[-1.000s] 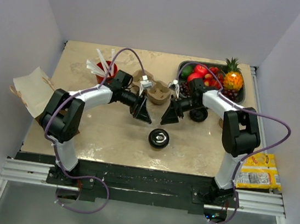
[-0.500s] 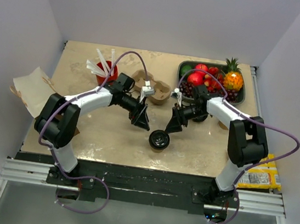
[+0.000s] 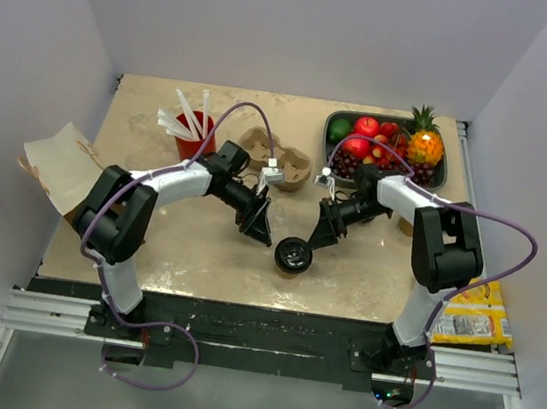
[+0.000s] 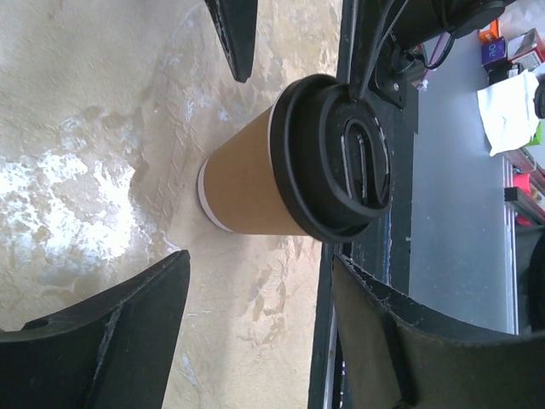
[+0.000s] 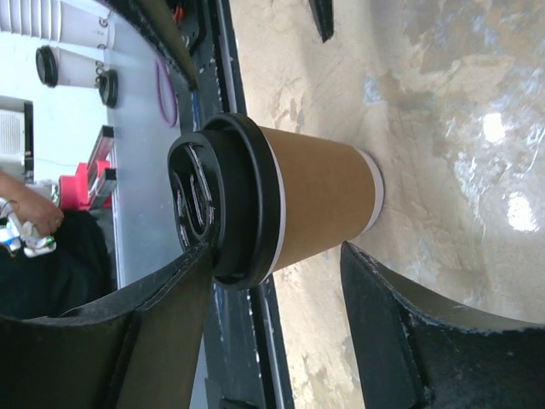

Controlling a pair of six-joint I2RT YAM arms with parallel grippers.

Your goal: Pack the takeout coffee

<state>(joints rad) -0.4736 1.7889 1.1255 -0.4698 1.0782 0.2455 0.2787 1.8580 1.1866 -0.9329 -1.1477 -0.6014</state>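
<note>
Tan paper takeout coffee upright on bench; left pincer, right pincer both spread, flanking it, not gripping.

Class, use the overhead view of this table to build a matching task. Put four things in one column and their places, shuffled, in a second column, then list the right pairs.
Things:
1. takeout coffee
2. red cup
3. fruit tray
4. brown paper bag

Places:
A. far right corner
B. left edge, overhanging
C. middle, toward the near side
D. far side, left of centre

Pairs: 1-C, 2-D, 3-A, 4-B
</note>
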